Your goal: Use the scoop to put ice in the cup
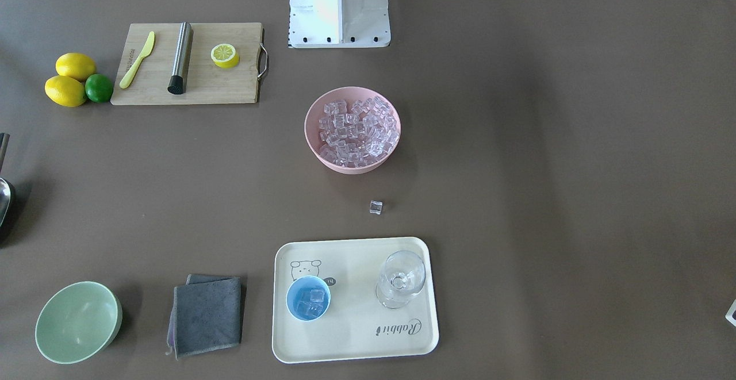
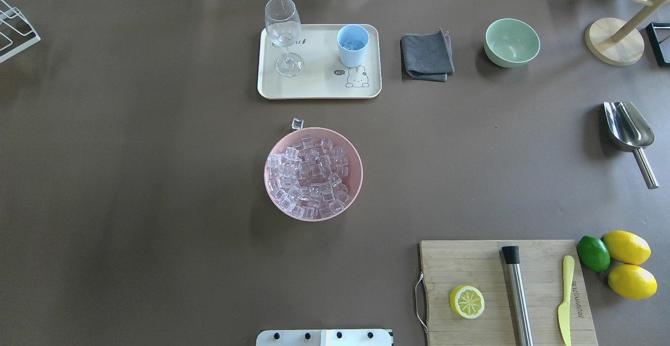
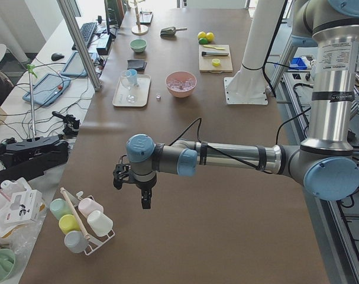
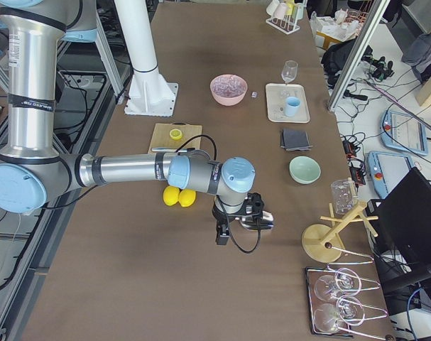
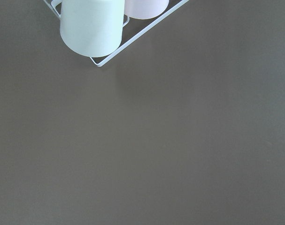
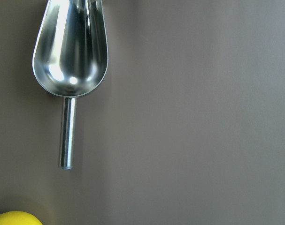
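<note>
The ice (image 2: 311, 176) fills a pink bowl (image 2: 356, 152) at mid-table; one loose cube (image 2: 297, 123) lies just beyond it. The light-blue cup (image 2: 352, 45) stands on a cream tray (image 2: 319, 88) and holds a few cubes (image 1: 312, 304). The silver scoop (image 2: 628, 126) lies flat on the table at the far right, alone; the right wrist view shows it (image 6: 71, 47) from above with no fingers in sight. My right gripper (image 4: 221, 234) hangs over the table beside the scoop (image 4: 263, 222). My left gripper (image 3: 145, 200) hangs far off at the table's left end. I cannot tell whether either is open or shut.
A clear stemmed glass (image 2: 283, 32) shares the tray. A grey cloth (image 2: 426, 55), a pale green bowl (image 2: 511, 42) and a wooden stand (image 2: 613, 40) sit at the back right. A cutting board (image 2: 471, 262) carries a lemon half, a steel cylinder and a knife; lemons (image 2: 628, 262) lie beside it.
</note>
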Controlling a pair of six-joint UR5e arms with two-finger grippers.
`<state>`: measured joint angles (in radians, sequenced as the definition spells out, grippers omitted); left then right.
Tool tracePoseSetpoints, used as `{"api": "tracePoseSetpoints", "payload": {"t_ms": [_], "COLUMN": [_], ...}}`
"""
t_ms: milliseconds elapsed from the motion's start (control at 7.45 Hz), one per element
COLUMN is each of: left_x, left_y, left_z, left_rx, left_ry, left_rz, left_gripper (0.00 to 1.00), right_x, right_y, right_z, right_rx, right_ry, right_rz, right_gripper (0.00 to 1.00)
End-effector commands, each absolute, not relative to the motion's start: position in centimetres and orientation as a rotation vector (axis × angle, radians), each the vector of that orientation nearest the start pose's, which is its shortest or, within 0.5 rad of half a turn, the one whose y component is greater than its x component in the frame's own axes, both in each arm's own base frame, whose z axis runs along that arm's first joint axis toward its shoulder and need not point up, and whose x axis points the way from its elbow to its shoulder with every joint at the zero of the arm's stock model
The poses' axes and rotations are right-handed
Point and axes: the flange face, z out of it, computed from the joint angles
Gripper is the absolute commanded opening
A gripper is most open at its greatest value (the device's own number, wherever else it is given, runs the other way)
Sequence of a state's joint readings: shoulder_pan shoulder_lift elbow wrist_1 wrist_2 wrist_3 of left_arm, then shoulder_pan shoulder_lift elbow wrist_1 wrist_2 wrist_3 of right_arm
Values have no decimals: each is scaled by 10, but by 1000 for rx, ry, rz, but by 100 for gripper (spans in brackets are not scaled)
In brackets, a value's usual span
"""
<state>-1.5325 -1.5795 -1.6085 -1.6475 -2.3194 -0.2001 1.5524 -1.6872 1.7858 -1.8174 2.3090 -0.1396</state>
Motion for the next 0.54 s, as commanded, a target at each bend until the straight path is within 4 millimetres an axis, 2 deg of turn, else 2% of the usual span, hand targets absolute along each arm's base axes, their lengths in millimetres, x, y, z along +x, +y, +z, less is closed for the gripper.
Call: {"api": "tracePoseSetpoints", "payload": {"t_ms": [0,403], "left_x": [-46,-48], "left_y": [-504,-503], "left_z": [630,631], "left_rx": [27,25], "left_ry": [757,756], "left_rz": [-109,-113], "left_gripper": [99,99], "right_x": [58,58], "right_y": [-428,-429], "right_z": [635,636], "right_rx": [-98,-98], "right_ry": [-746,-747], "right_rz": [-96,-95], "right_gripper": [100,100]}}
